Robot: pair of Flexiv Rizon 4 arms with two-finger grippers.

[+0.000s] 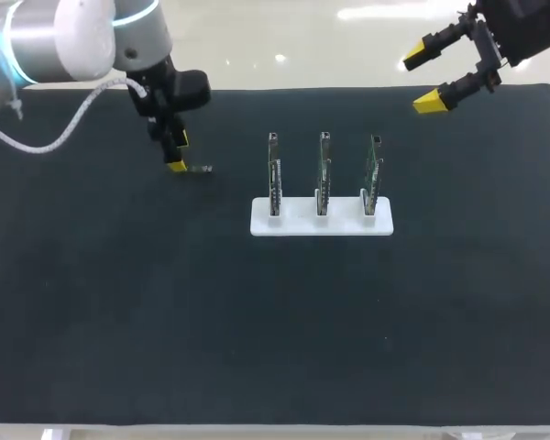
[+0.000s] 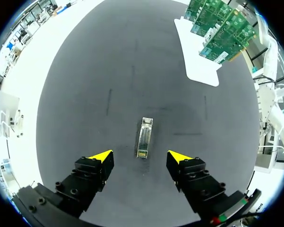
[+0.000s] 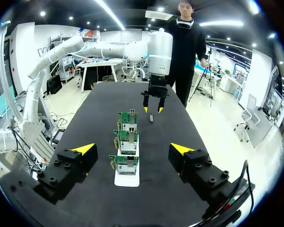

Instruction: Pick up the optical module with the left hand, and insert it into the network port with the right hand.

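Optical module [image 1: 200, 169] lies flat on the black table [image 1: 119, 321], in the upper left of the head view frame, well apart from the stand. The left gripper [image 1: 178, 153] hangs just over it, fingers spread wide and touching nothing. In the left wrist view the module lies between the yellow tips. The right gripper [image 1: 422, 81], upper right, is likewise spread and empty. A white stand [image 1: 321, 223] at centre holds three upright circuit boards [image 1: 323, 174].

Head view: optical module [image 1: 200, 169] & boards [image 1: 323, 174] too tiny for detail; right arm [image 1: 522, 27] cut off by frame's top-right corner.
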